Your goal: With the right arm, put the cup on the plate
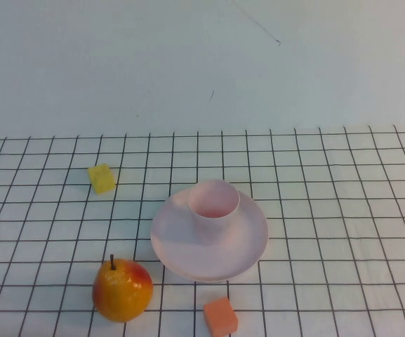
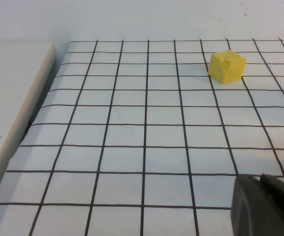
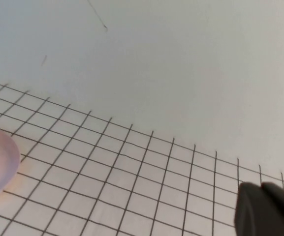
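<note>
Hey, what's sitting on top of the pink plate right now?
The cup stands upright on the plate, toward its far side, and looks empty. The plate surface under the cup is covered. The left gripper and right gripper show only in their wrist views, away from both.

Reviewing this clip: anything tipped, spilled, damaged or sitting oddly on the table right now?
Nothing stands out. The cup stands upright on the plate, toward its far side, empty. The pear, yellow cube and orange cube rest apart on the grid cloth. The left pincer and right pincer show only at their wrist views' edges.
</note>
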